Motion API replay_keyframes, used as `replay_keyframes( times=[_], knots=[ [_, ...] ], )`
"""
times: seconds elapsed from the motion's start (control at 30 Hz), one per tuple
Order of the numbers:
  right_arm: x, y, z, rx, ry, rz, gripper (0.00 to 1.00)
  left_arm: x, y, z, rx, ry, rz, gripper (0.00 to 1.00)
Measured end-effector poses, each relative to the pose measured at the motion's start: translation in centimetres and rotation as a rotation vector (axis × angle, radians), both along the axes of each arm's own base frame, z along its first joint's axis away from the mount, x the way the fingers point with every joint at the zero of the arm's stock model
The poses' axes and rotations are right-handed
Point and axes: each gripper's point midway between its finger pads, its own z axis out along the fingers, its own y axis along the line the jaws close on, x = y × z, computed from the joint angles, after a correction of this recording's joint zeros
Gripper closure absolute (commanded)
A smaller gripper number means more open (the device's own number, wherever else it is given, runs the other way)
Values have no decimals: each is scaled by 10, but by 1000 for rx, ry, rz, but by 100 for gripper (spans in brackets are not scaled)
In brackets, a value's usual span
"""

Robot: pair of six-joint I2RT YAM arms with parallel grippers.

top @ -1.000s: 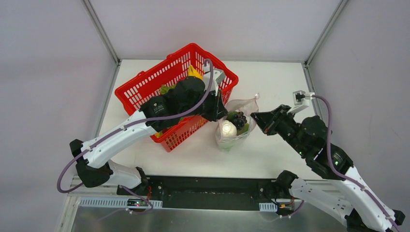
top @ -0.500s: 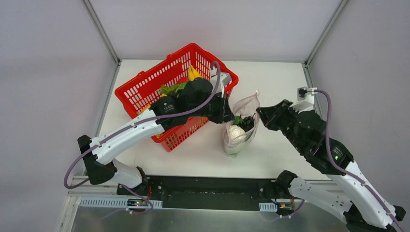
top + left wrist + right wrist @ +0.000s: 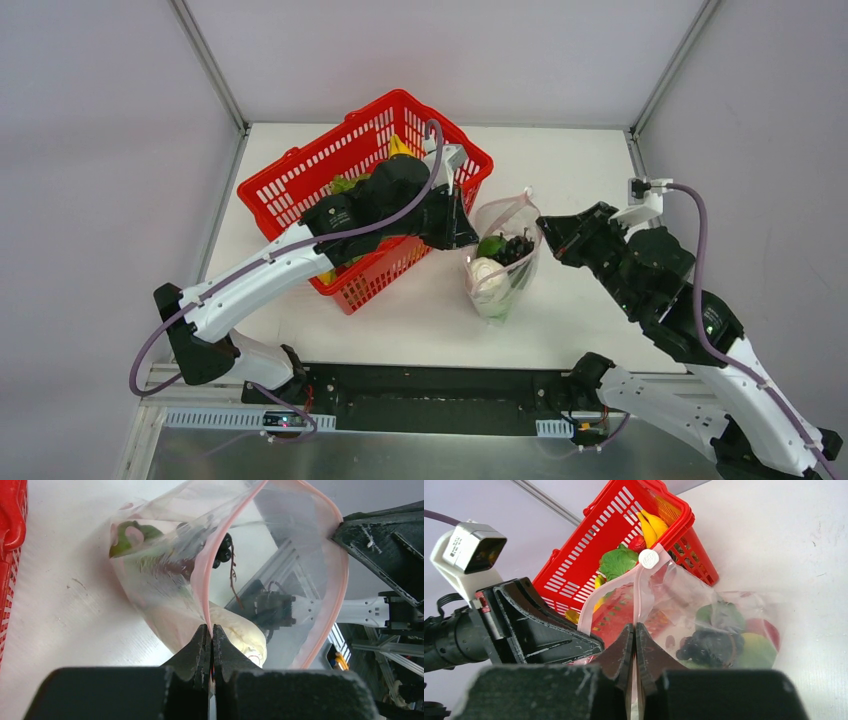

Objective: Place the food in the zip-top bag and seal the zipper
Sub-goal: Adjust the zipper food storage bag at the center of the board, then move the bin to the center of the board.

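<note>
The zip-top bag (image 3: 503,275) hangs above the white table, to the right of the basket, its mouth held apart between both grippers. My left gripper (image 3: 468,236) is shut on the pink zipper (image 3: 200,570) at the bag's left rim. My right gripper (image 3: 546,232) is shut on the opposite rim, the strip pinched between its fingertips (image 3: 644,642). The zipper's white slider (image 3: 648,558) sits at the far end of the mouth. Food lies inside: a white cabbage (image 3: 240,630), dark grapes (image 3: 711,647) and a green fruit (image 3: 490,246).
A red mesh basket (image 3: 300,180) stands left of the bag, under my left arm, with bananas (image 3: 651,525) and leafy greens (image 3: 619,562) in it. Grey walls close the table (image 3: 580,170) on three sides.
The bag has shifted a little right. My right gripper moved slightly and stayed shut on the bag's rim. The left gripper kept its hold.
</note>
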Motion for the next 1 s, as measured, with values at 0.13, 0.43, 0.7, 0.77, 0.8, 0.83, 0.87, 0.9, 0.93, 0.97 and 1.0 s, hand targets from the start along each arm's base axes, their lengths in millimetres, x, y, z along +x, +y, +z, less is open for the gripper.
replay_keyframes(
  times=[0.13, 0.43, 0.7, 0.77, 0.8, 0.83, 0.87, 0.9, 0.93, 0.97, 1.0],
  knots=[
    [-3, -1, 5, 16, -9, 7, 97, 1, 3, -1, 2, 11, 4, 65],
    [14, 24, -12, 5, 30, 25, 97, 21, 45, -25, 133, -13, 137, 23],
    [30, 51, -34, -24, 70, 54, 97, 25, 105, -10, 181, -108, 260, 5],
    [32, 55, -34, -20, 70, 63, 97, 24, 121, -3, 182, -137, 289, 2],
    [32, 56, -34, -19, 70, 68, 97, 23, 129, 0, 183, -149, 302, 2],
    [32, 56, -33, -17, 68, 68, 97, 25, 137, 2, 185, -157, 322, 1],
    [32, 57, -32, -15, 67, 69, 97, 27, 144, 4, 190, -165, 342, 1],
    [32, 57, -32, -13, 65, 70, 97, 31, 154, 5, 201, -173, 368, 1],
    [31, 57, -32, -12, 65, 71, 97, 35, 163, 4, 216, -177, 395, 1],
    [31, 57, -31, -10, 63, 72, 97, 40, 172, 2, 237, -179, 422, 1],
    [31, 57, -30, -8, 61, 73, 97, 43, 178, 1, 250, -177, 437, 1]
  ],
)
